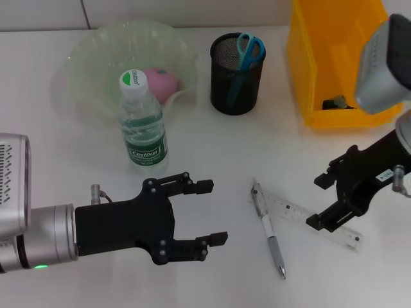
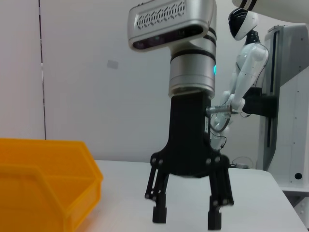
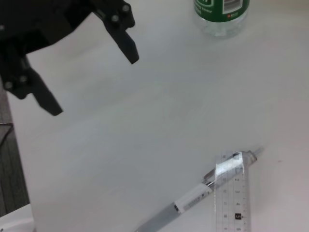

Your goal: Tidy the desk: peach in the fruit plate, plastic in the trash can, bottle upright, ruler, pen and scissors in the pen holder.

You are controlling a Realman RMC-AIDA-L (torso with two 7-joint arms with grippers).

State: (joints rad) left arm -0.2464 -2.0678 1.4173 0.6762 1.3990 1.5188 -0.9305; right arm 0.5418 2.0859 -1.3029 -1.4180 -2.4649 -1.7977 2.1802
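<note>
The peach [image 1: 162, 82] lies in the pale green fruit plate [image 1: 83, 58]. In front of the plate the bottle [image 1: 142, 125] [image 3: 222, 14] stands upright. The scissors [image 1: 249, 50] stick out of the black mesh pen holder [image 1: 236, 80]. The clear ruler [image 1: 289, 210] [image 3: 234, 193] and the pen [image 1: 273, 244] [image 3: 193, 200] lie crossed on the desk [image 1: 212, 147]. My right gripper [image 1: 316, 202] [image 2: 187, 217] is open over the ruler's right half. My left gripper [image 1: 212, 212] [image 3: 89, 77] is open and empty, left of the pen. A small dark thing [image 1: 337, 102] lies in the yellow trash can [image 1: 314, 70] [image 2: 43, 179]; I cannot tell if it is the plastic.
The trash can stands at the back right, close behind my right arm. The pen holder is between it and the fruit plate. The desk's back edge meets a white wall [image 1: 192, 9].
</note>
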